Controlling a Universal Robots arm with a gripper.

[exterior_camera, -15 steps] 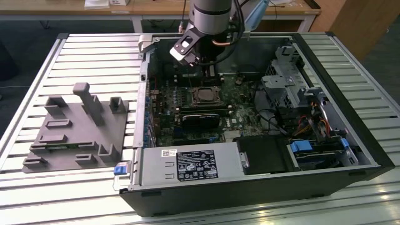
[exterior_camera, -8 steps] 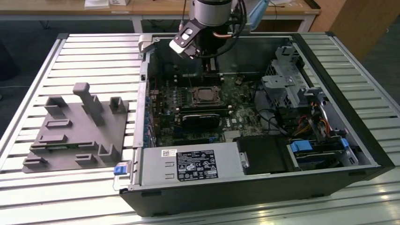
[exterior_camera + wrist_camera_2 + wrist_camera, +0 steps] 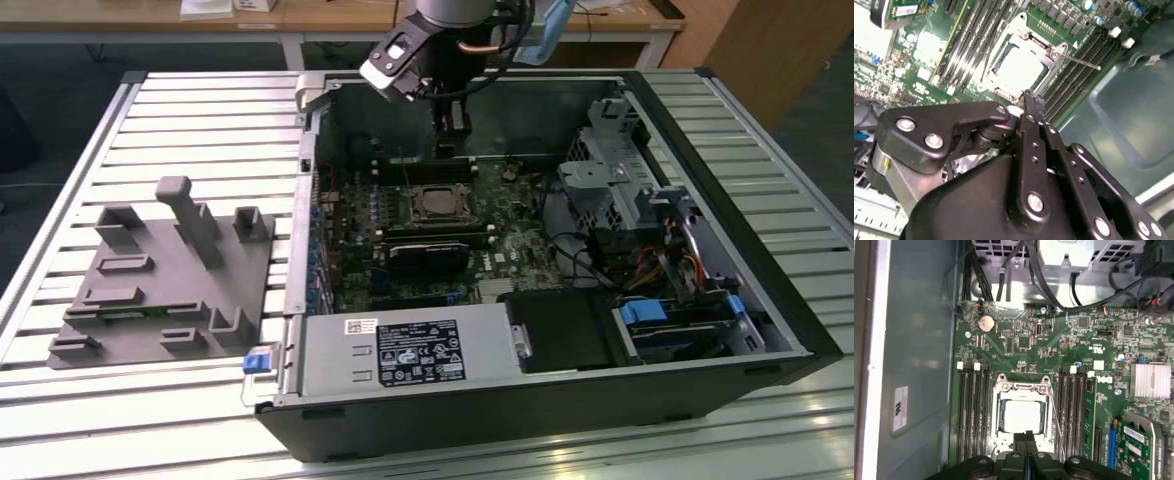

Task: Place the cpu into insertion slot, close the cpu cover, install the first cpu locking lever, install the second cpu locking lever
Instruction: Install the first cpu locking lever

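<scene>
1. the gripper [image 3: 1026, 436] has its two black fingers pressed flat together with nothing between them. a narrow blade like this suits poking or pushing a thin part, not carrying one.
2. in both wrist views the joined tip hangs just at one edge of the socket, above it and not clearly touching anything.
3. the cpu [image 3: 1021, 416] lies flat in the insertion slot [image 3: 416, 208], its pale metal top showing through the window of the cpu cover [image 3: 1021, 387]. the cover looks folded down over it, so placing and closing appear done.
4. a thin locking lever [image 3: 1081, 61] sticks out from a socket corner over the memory slots [image 3: 971, 410]. it seems free, not hooked down, which would explain the tip waiting so close.
5. in the exterior view the arm [image 3: 441, 50] drops from the top of the picture and the wrist reaches into the open computer case [image 3: 747, 250]. the fingers point nearly straight down at the board.
6. the case lies on its side on a slatted table [image 3: 200, 120], right beside a grey fixture [image 3: 160, 280].
</scene>
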